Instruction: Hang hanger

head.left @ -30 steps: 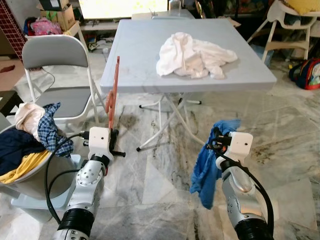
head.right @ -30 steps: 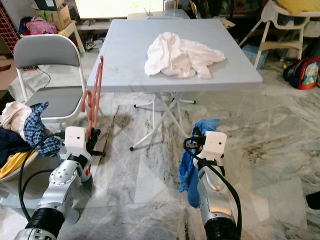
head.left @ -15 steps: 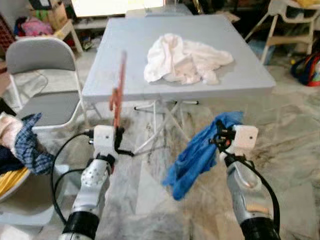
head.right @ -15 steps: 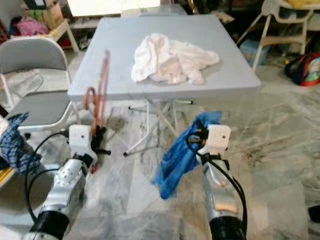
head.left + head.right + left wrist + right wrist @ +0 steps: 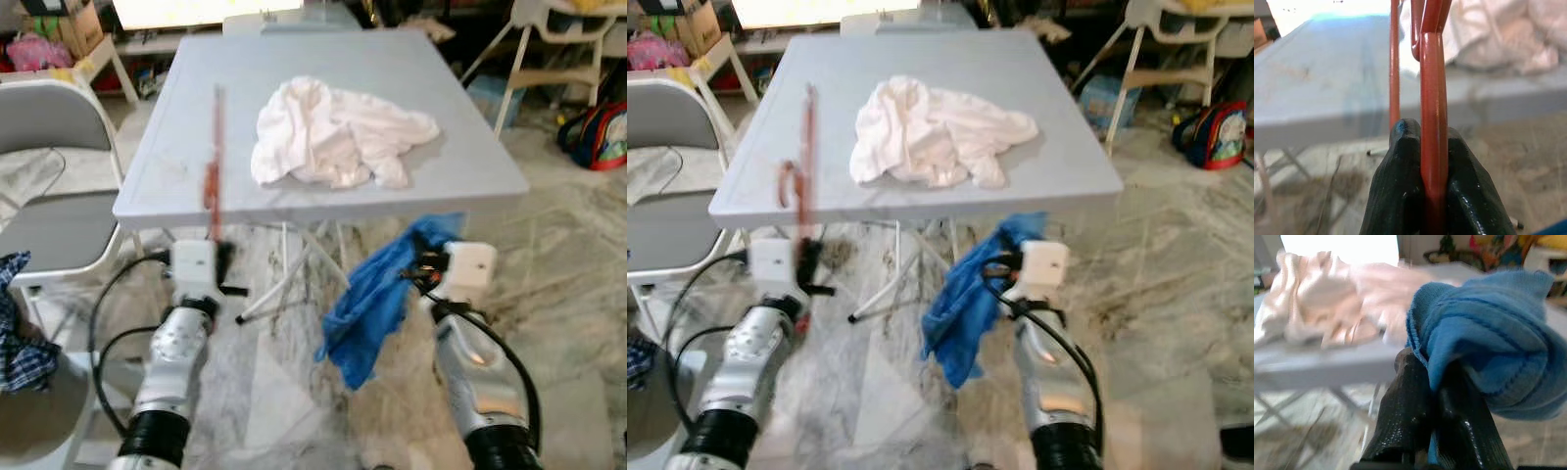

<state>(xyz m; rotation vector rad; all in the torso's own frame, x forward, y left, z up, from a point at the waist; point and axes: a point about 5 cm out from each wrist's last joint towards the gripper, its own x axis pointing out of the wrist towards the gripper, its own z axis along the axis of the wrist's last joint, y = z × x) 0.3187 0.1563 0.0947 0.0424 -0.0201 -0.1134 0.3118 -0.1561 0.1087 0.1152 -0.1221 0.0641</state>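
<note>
A red hanger (image 5: pixel 213 176) stands upright in front of the grey table's near edge, and my left gripper (image 5: pixel 217 266) is shut on its lower bar; the left wrist view shows the red hanger (image 5: pixel 1433 122) pinched between both black fingers. A blue garment (image 5: pixel 377 294) hangs down to the left from my right gripper (image 5: pixel 423 269), which is shut on it just below the table's front edge. In the right wrist view the blue garment (image 5: pixel 1484 338) bunches over the fingers. A crumpled white cloth (image 5: pixel 328 132) lies on the table.
The grey folding table (image 5: pixel 176 117) stands directly ahead, with white crossed legs (image 5: pixel 294 264) beneath. A grey folding chair (image 5: pixel 49 186) is at the left, and a laundry basket with a checked cloth (image 5: pixel 20 343) is at the lower left. A white chair (image 5: pixel 549 49) and bags stand at the right.
The camera has moved closer to the table, which now looks larger and nearer. The blue garment has swung out to the left. Both grippers keep their holds.
</note>
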